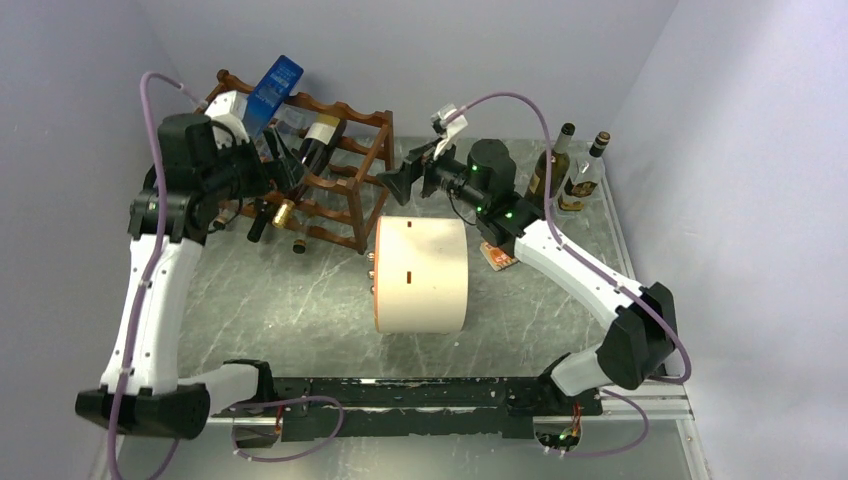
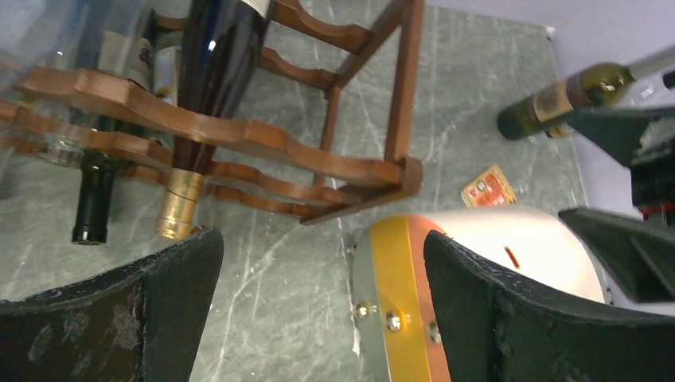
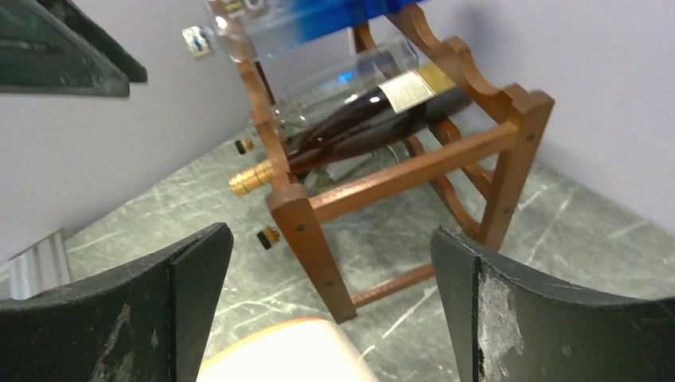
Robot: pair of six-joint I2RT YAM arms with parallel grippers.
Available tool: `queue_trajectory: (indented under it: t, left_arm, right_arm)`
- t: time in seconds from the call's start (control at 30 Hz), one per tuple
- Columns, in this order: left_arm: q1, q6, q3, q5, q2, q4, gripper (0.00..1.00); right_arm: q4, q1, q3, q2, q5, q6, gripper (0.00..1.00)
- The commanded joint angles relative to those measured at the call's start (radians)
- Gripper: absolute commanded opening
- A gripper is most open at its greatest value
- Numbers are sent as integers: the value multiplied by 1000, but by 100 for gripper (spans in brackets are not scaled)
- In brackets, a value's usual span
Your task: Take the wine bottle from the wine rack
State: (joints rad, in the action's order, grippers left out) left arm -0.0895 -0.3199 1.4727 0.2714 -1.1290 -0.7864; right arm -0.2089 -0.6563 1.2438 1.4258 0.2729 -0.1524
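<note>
Lying tilted across the scalloped rails of the wine rack point(image 3: 414, 171), the wine bottle point(image 3: 350, 126) I take as my target has not yet been touched. It has dark glass, a white-and-gold label and gold foil on the neck. Its foil end sits lower than its base and pokes out past the rail on the side facing my left arm.

As far as my three views show, nothing of the task is done: the bottle is on the rack and neither arm holds anything. My left claw point(image 2: 318, 248) hangs just in front of the rack with its fingers spread wide and only bare table point(image 1: 300, 300) and the edge of a cream cylinder between them. The foil neck lies a little beyond one finger and is not touching it. My right claw point(image 3: 330, 239) is spread as well. It faces the rack's end post from the other side, near the cream cylinder point(image 1: 420, 275), and is well short of any bottle.

Other bottles share the rack: a clear blue-labelled bottle point(image 1: 272, 88) on top and a black-capped bottle point(image 2: 91, 199) beside my target.

By my reckoning every step is left. I must bring a claw around the bottle, close it, draw the bottle out clear of the rails and its neighbours, and set it down off the rack.
</note>
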Motion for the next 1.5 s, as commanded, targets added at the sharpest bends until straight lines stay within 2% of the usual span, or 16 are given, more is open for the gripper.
queue_trajectory:
  t: [0.0, 0.13, 0.2, 0.3, 0.47, 0.57, 0.7, 0.87, 0.97, 1.13, 1.47]
  left_arm:
    - [5, -30, 134, -99, -70, -29, 99]
    - [48, -106, 192, -56, -128, -122, 99]
    - [77, -93, 204, -23, -126, -131, 99]
    - [85, 21, 154, -50, -89, -75, 99]
    - [85, 149, 15, -162, -8, 95, 99]
    - [85, 177, 15, -218, 6, 157, 99]
    - [85, 234, 174, -268, -89, 106, 99]
    - [85, 319, 270, -342, -218, 121, 99]
    - [85, 372, 296, -388, -279, 162, 99]
    - [85, 483, 335, -378, -371, 213, 99]
    - [74, 638, 402, -405, -525, 231, 99]
  right_arm:
    - [7, -1, 50, -13, -84, -10, 100]
    - [199, -1, 139, -20, -128, -107, 100]
    - [271, -1, 167, -32, -123, -101, 100]
    - [270, 0, 112, -72, -134, -55, 100]
    - [183, -1, -69, -174, -235, -138, 100]
    - [275, -1, -45, -189, -202, -173, 100]
    - [451, -1, 34, -182, -77, -109, 100]
    - [557, -1, 49, -232, -42, -44, 100]
    - [556, 0, 2, -280, -18, -9, 100]
    - [568, -1, -61, -313, -48, 28, 100]
    - [544, 0, -100, -261, 29, 52, 100]
